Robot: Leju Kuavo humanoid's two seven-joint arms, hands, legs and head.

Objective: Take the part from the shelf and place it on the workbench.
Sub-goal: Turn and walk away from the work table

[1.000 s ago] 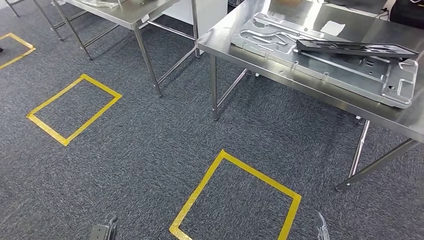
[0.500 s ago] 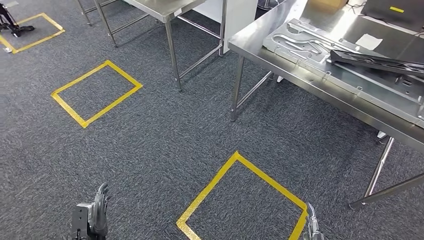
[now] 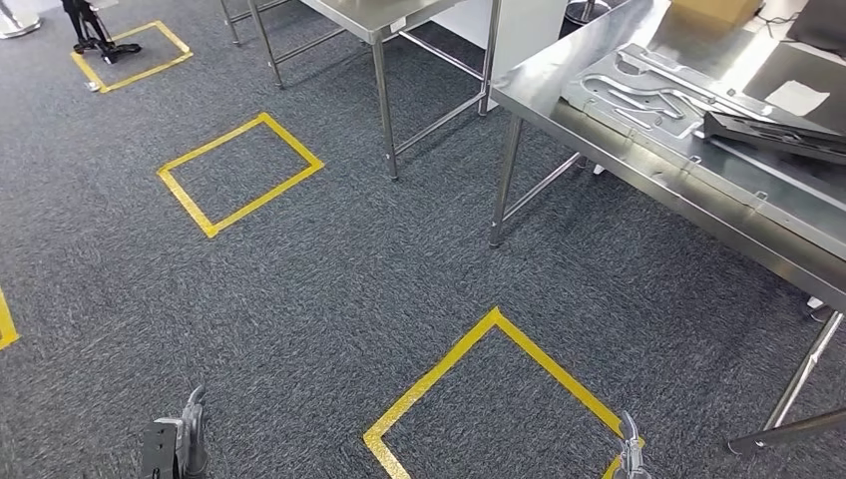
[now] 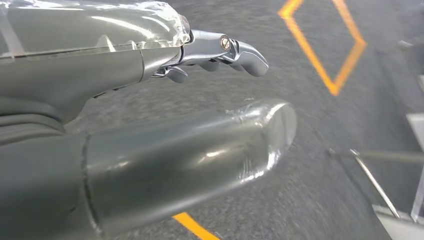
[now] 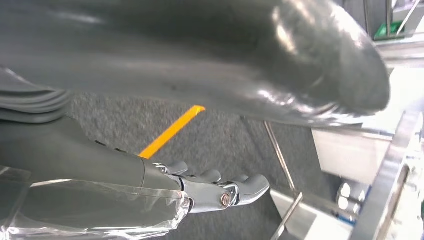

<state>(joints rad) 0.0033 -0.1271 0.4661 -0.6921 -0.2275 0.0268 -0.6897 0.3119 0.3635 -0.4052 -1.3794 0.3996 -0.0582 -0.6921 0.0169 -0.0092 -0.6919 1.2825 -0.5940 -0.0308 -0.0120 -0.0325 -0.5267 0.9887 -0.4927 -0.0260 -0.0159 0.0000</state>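
Floor: dark grey speckled carpet (image 3: 319,299), marked with yellow tape squares (image 3: 499,389), one near at centre, another further off at left (image 3: 239,172), a third far left with a dark stand on it. Steel workbench (image 3: 638,175) at upper right; second steel table (image 3: 384,15) beyond it, top centre. On workbench: large stamped grey metal panel (image 3: 638,90), lying flat; dark flat part (image 3: 773,135) resting on top of panel, toward right edge of view. White paper sheet (image 3: 798,97) just behind it. Left hand (image 4: 150,115) low over carpet, fingers (image 4: 235,50) extended and apart from thumb, holding nothing. Right hand (image 5: 190,125) likewise: fingers spread from thumb, nothing held, table legs nearby.
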